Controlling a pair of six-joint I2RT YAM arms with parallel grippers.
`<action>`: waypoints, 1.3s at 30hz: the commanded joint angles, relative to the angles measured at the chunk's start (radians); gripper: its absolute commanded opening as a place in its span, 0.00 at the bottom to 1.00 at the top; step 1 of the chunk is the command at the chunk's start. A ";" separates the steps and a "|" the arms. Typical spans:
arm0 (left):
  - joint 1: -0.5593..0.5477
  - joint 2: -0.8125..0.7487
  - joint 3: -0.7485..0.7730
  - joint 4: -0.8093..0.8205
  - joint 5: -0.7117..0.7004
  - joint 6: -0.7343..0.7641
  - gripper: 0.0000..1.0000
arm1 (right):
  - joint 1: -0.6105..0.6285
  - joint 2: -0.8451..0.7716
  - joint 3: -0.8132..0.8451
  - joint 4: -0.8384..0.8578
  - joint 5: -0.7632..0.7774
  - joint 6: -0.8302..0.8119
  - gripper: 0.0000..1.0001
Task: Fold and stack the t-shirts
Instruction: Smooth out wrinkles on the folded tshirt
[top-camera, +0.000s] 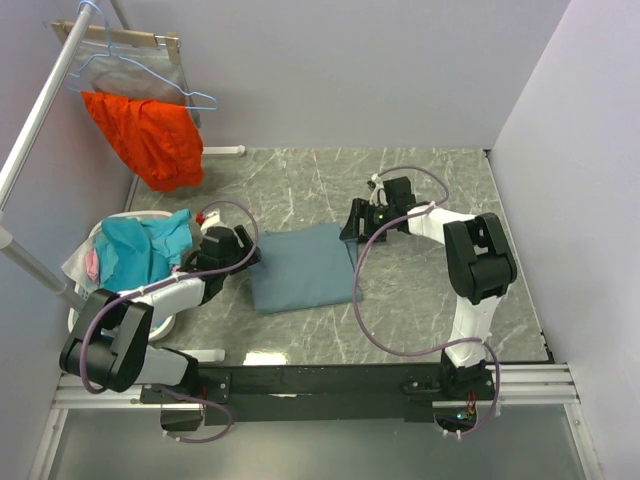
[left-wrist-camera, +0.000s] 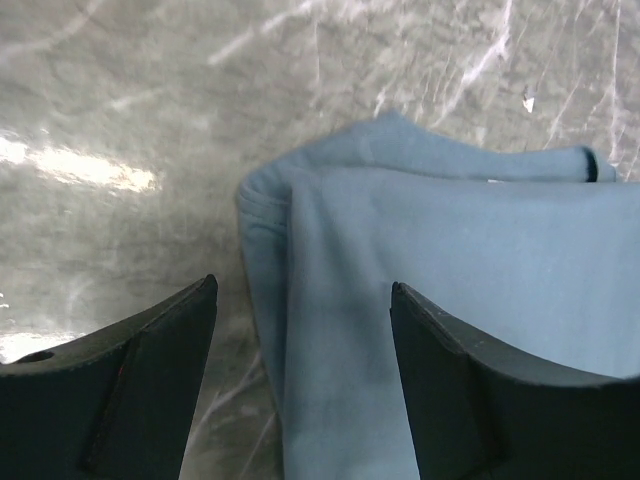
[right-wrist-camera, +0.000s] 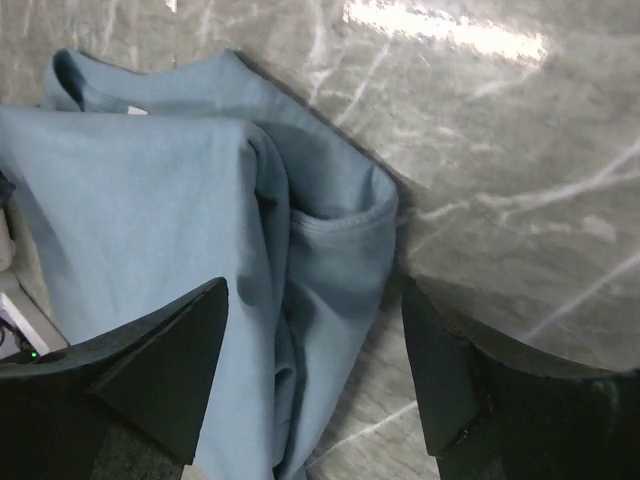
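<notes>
Our left gripper and right gripper gape empty; the folded slate-blue cotton t-shirt lies between them, seemingly left to settle flat.

— The table?
— Grey veined stone look, polished smooth; glare shines off it.
— And the t-shirt?
— Soft matt knit cloth, slate-blue, hems stitched.
— The jaws of the left gripper and right gripper?
— Matt black plastic, faintly grainy.
— Far left?
— The orange garment is thin crinkled cloth; its hanger is glossy pale-blue coated wire; the rail beside them, dull silvery metal.
</notes>
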 joint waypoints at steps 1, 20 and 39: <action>-0.002 0.024 -0.019 0.122 0.066 -0.042 0.75 | 0.025 0.039 0.045 0.004 -0.077 -0.023 0.77; -0.043 0.128 -0.055 0.225 0.119 -0.130 0.74 | 0.093 0.158 -0.074 0.315 -0.460 0.227 0.36; -0.043 0.006 -0.055 0.104 0.043 -0.090 0.75 | -0.008 -0.086 -0.088 0.001 -0.108 0.043 0.68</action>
